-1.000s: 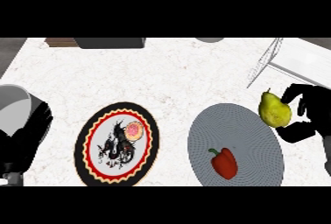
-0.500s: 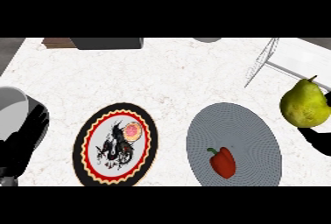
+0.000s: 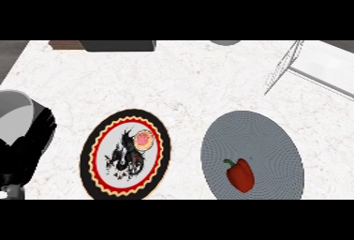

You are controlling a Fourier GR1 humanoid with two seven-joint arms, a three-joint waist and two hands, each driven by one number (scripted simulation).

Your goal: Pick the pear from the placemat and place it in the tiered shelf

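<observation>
The pear was up at the right edge a moment ago, held in the right hand. Now both the pear and the right hand have gone out of the view, so I cannot tell where the pear is or what those fingers are doing. It is not on the placemat (image 3: 252,140).

The placemat is round and grey with a fine woven look. A shiny red bell pepper (image 3: 240,174) lies on its lower part.

Up at the right stands the tiered shelf (image 3: 328,63), with a flat white board and thin wire legs.

Left of the placemat, apart from it, is a round plate (image 3: 88,154) with a black rim, a red and yellow zigzag ring, and a dark picture inside.

Everything sits on a white marble counter (image 3: 173,84).

The black left hand (image 3: 27,145) rests at the left edge, fingers relaxed and pointing up, holding nothing.
</observation>
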